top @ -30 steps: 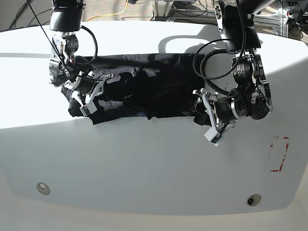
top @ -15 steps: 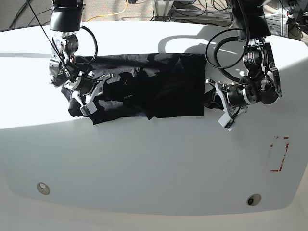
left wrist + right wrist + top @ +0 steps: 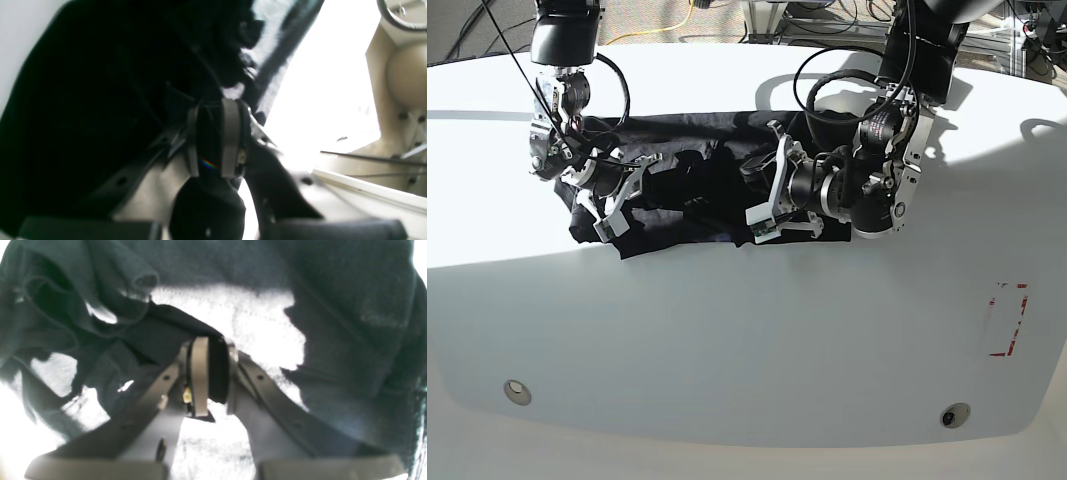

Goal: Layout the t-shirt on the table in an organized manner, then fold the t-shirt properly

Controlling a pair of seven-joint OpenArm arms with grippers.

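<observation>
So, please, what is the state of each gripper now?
Left gripper: jaws slightly apart; grip cannot be told.
Right gripper: appears closed on black cloth t-shirt.

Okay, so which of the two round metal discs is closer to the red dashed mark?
The disc on the base view's right; the other sits far across, near the left edge.

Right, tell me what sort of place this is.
Likely a robotics lab or workshop: two jointed robot arms reach over a big white table with a black shirt on it, and loose cables run behind.
</observation>
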